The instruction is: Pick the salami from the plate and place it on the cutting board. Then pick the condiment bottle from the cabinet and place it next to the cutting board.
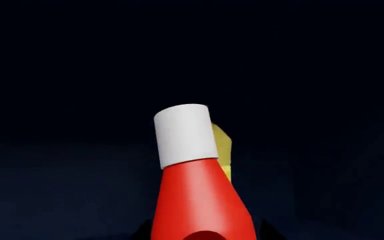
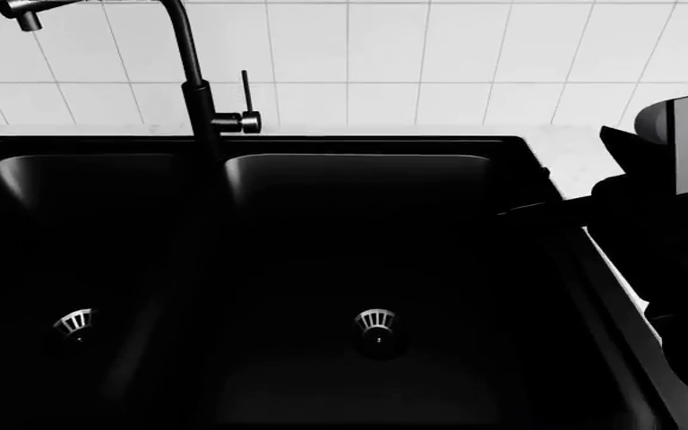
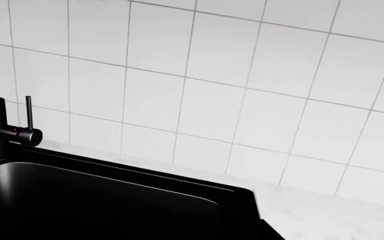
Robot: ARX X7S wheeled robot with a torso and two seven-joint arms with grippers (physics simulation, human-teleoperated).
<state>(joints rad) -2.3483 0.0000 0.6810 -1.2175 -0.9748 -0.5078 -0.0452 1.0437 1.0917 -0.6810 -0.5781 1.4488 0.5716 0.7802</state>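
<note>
The condiment bottle [image 1: 202, 195], red with a white cap, fills the left wrist view against the dark inside of a cabinet. It stands between the dark fingertips of my left gripper [image 1: 204, 236], which press on both its sides. Something yellow [image 1: 221, 145] sits just behind the cap. In the head view my right gripper [image 2: 523, 210] is a dark shape over the sink's right rim, and its jaws cannot be made out. The salami, the plate and the cutting board are out of view.
A black double sink [image 2: 356, 148] with a tall black faucet [image 2: 189, 72] fills the head view, with white wall tiles [image 2: 440, 54] behind. A strip of pale counter [image 3: 325, 210] runs along the sink's right side.
</note>
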